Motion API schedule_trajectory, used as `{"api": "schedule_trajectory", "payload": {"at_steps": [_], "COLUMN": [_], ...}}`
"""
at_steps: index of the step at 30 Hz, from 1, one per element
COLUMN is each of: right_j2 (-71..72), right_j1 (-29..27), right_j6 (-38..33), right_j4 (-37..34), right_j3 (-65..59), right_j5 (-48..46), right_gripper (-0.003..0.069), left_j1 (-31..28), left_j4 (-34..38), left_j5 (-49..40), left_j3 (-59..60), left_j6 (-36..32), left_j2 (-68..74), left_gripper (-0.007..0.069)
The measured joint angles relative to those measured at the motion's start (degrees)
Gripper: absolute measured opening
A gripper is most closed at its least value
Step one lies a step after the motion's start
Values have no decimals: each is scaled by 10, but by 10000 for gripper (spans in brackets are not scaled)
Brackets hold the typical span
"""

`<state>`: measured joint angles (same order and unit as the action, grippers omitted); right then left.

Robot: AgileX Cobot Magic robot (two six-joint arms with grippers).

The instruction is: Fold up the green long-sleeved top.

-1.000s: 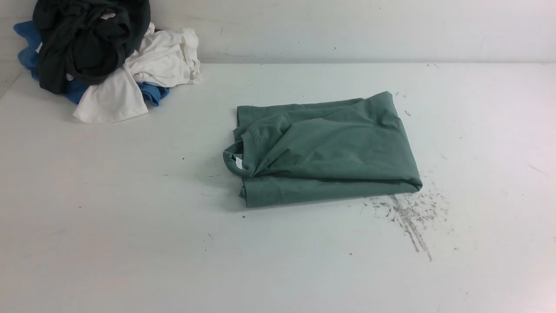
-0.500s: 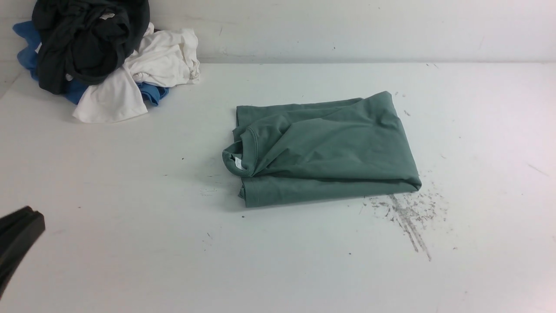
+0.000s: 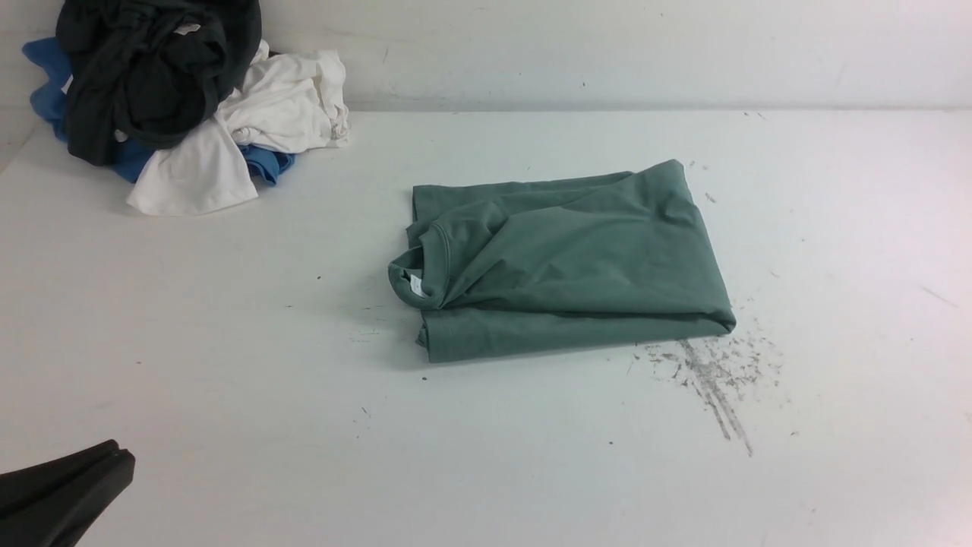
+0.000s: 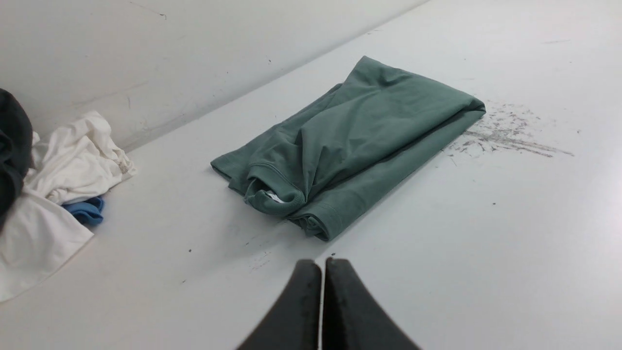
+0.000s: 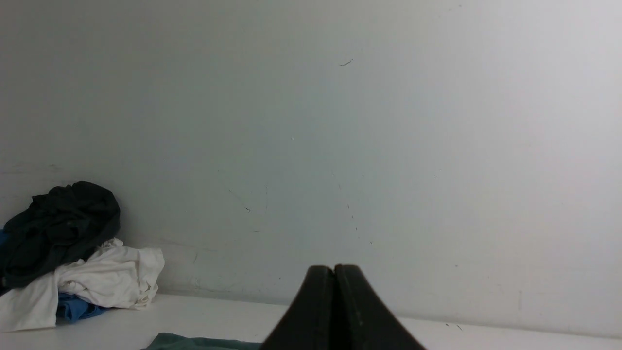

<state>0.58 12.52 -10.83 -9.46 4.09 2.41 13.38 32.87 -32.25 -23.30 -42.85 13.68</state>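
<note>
My left gripper [image 3: 121, 460] is pressed fully shut with nothing in it, raised over the near left corner of the table [image 3: 228, 425] and well apart from the cloth. My right gripper [image 5: 334, 272] is likewise closed on nothing; it is out of the front view and raised, so its own camera faces mostly the back wall [image 5: 340, 121]. The green long-sleeved top [image 3: 566, 262] lies near the table's middle as a compact, roughly rectangular bundle, the collar with its white neck label [image 3: 416, 284] turned toward my left. The sleeves seem tucked inside, since none trail out. By my reading, the folding looks finished, and both arms sit clear so nothing drags on the layers. The pile of dark, white and blue garments [image 3: 175, 99] sits at the far left corner, well apart from the top.
</note>
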Motion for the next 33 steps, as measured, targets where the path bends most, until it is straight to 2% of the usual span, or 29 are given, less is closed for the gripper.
{"api": "schedule_trajectory", "payload": {"at_steps": [7, 12, 13, 17, 22, 33], "right_j2": [0, 0, 0, 0, 0, 0], "right_j1": [-2, -43, -74, -114, -125, -127], "right_j6": [0, 6, 14, 27, 64, 86], "right_j4": [0, 0, 0, 0, 2, 14], "right_j3": [-2, -44, -55, -56, -56, -56], "right_j5": [1, 5, -2, -74, -215, -229], "right_gripper": [-14, -14, -14, -14, -14, -14], "left_j1": [0, 0, 0, 0, 0, 0], "left_j4": [0, 0, 0, 0, 0, 0], "left_j5": [-4, -4, -6, -7, -8, -8], "left_j3": [0, 0, 0, 0, 0, 0], "left_j6": [0, 0, 0, 0, 0, 0], "left_j2": [0, 0, 0, 0, 0, 0], "left_gripper": [-7, -7, -7, -7, -7, -7]}}
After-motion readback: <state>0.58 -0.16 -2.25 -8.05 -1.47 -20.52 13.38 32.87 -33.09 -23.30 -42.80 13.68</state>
